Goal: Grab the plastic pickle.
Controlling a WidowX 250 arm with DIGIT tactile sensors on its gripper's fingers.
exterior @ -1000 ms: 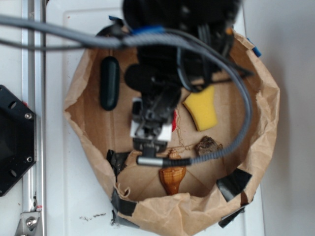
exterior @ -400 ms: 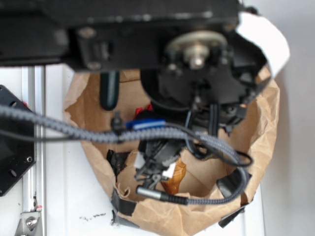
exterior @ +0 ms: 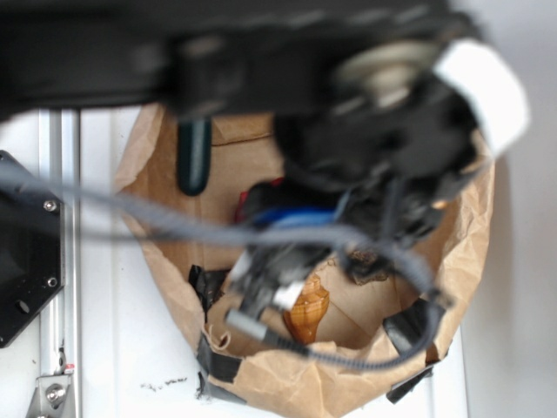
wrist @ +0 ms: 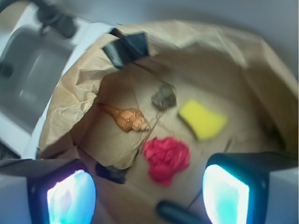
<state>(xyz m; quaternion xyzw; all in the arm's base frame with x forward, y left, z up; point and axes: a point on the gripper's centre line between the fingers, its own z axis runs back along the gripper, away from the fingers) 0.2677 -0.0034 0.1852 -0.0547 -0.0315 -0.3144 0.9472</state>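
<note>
Reaching the pickle (wrist: 180, 213) means dropping the wide-open, empty pincer (wrist: 148, 196) straight over it, jaws astride its width, clear of the crumpled red thing (wrist: 167, 157).

No readable text, labels, brand marks or numbers can be made out in either view. Both views are blurred, and nothing printed is seen on any surface that shows.
</note>
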